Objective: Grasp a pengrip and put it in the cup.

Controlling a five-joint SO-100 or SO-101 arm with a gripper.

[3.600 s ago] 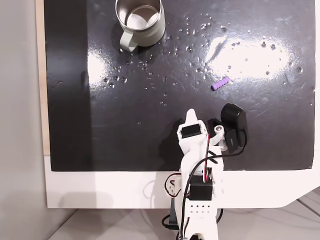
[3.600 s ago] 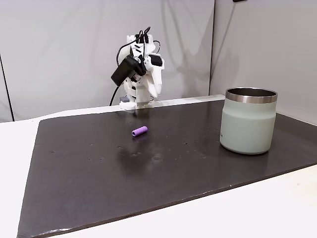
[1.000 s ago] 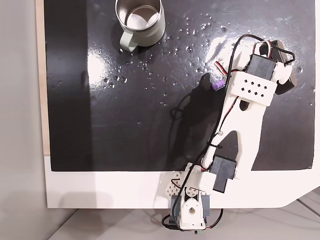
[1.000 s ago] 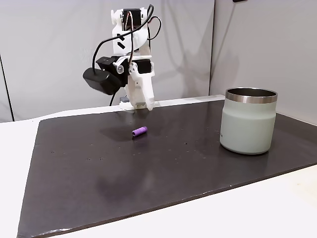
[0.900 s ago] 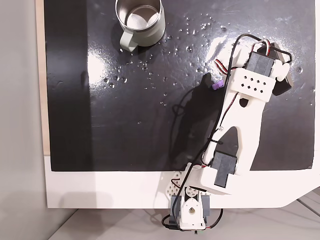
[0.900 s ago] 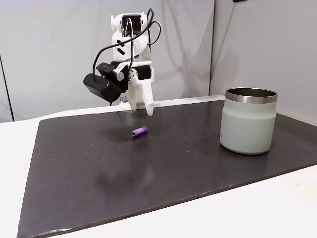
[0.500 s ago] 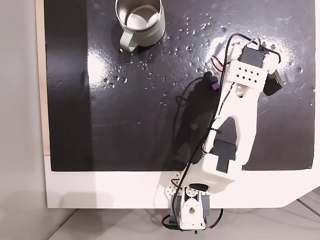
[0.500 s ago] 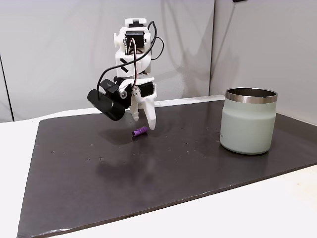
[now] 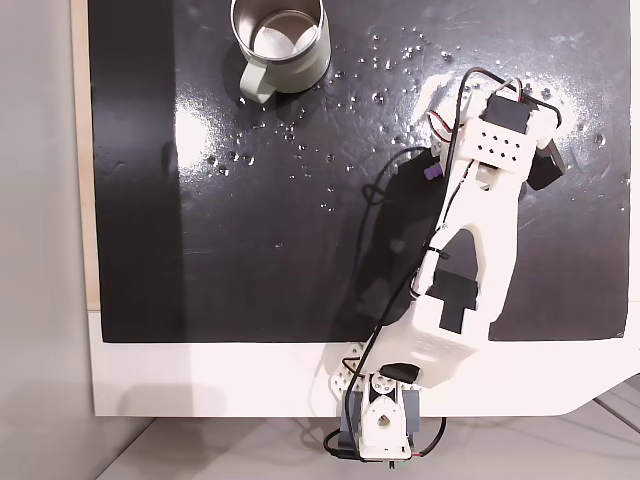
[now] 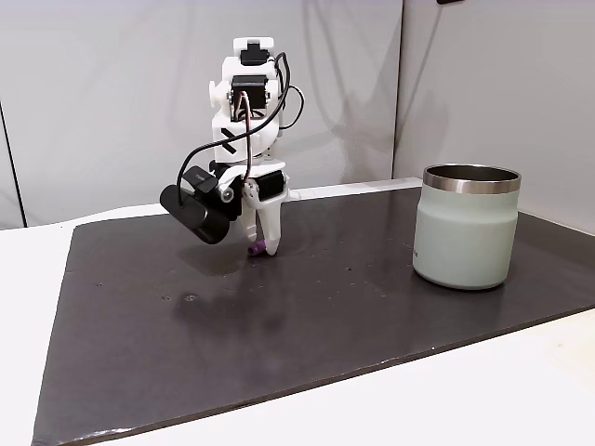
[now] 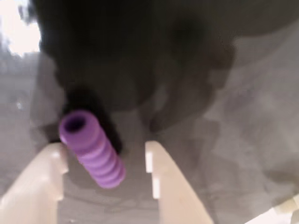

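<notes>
Black mat (image 10: 372, 307); claw (image 11: 103, 161) open astride pengrip (image 11: 92, 147), gap clear in wrist view; cup (image 10: 467, 226) far off.

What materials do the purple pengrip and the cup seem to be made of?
The pengrip: probably soft matte rubber, judging by its moulded ribs and dull surface. The cup: seemingly metal, pale green matte coating outside; bare steel rim and mirror-like interior.
</notes>
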